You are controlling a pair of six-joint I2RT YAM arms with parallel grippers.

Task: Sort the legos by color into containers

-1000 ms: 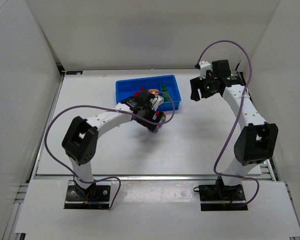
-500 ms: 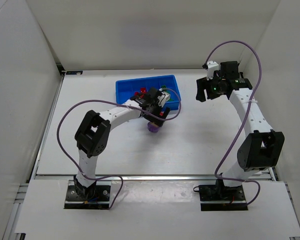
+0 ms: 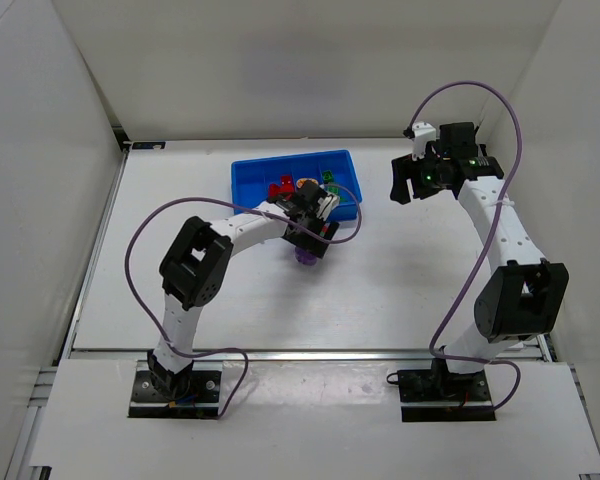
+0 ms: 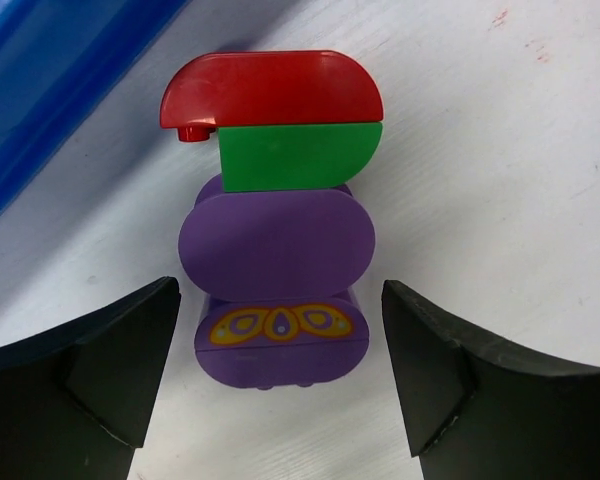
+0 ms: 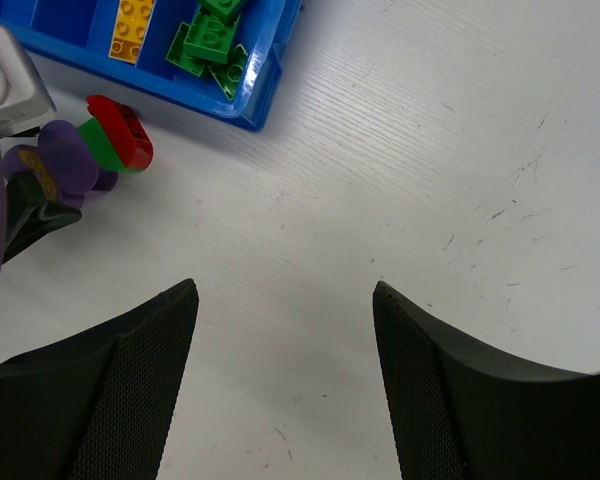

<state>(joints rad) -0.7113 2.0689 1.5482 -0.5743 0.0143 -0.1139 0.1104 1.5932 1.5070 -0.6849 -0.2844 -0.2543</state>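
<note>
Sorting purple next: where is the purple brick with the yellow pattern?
Left wrist view, centre: the patterned purple brick lies between the fingers of the left gripper, against a plain purple oval.

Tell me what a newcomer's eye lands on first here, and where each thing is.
A row of touching rounded plastic bricks, red, green and purple, lies on the white table beside the bright-blue plastic tray, between the black fingers of the open left gripper. The tray holds green bricks, a yellow brick and red bricks. The right gripper hangs open above the table's right side.
</note>
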